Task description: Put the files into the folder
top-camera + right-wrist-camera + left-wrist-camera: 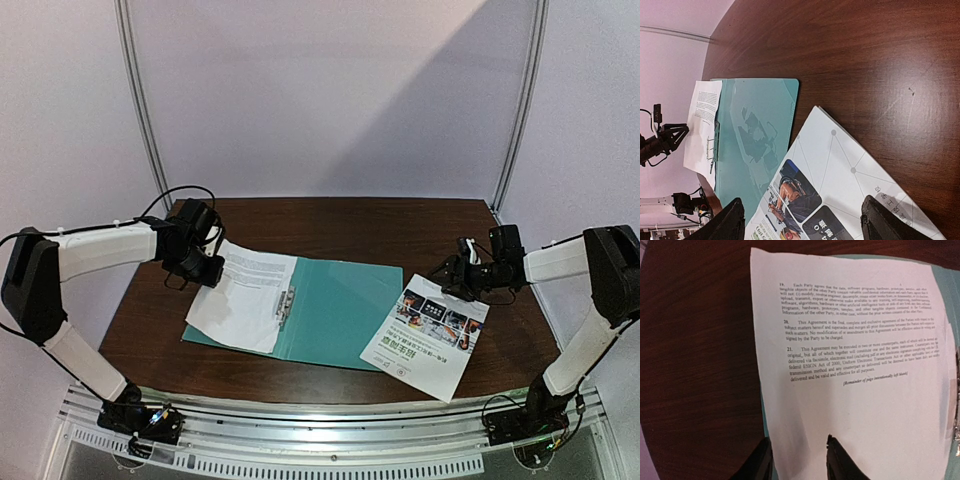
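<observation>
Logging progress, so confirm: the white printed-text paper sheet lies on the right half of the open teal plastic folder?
No. The top external view shows the white printed-text paper sheet lying on the left half of the open teal plastic folder, not the right.

Thin teal-green plastic folder (345, 310), open and flat on a dark wooden table (330, 225), near the centre of the top view, with a small metal clip (286, 303) along the spine. At 9 o'clock from the clip, white sheet with black printed text (245, 295): lies flat, slightly askew over the folder's left half, far corner overhanging onto the wood. At 3 o'clock from the folder, white sheet with colour photos and green lettering (428, 335): lies flat, tilted, at the folder's right edge.
</observation>
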Controlling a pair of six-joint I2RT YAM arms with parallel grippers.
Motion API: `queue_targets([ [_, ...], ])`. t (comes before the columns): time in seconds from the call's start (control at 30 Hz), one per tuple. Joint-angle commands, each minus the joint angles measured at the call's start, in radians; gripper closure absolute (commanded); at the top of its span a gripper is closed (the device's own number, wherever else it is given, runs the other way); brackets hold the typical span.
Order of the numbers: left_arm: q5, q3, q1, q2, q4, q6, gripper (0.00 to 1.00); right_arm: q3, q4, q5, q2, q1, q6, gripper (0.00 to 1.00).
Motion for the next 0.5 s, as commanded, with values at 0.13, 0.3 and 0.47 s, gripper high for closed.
queue_targets([
  [0.13, -0.076, 0.032, 0.011, -0.066, 0.016, -0.017, 0.45, 0.041, -0.011, 0.003, 0.0, 0.008, -0.016, 0.2],
  [0.3, -0.095, 0.057, -0.014, -0.091, -0.02, -0.037, 0.41, 0.095, -0.074, 0.063, -0.021, 0.049, -0.041, 0.19],
  [0.47, -0.052, 0.019, -0.062, -0.137, 0.004, -0.081, 0.47, 0.141, -0.128, 0.141, -0.042, 0.141, -0.086, 0.19],
])
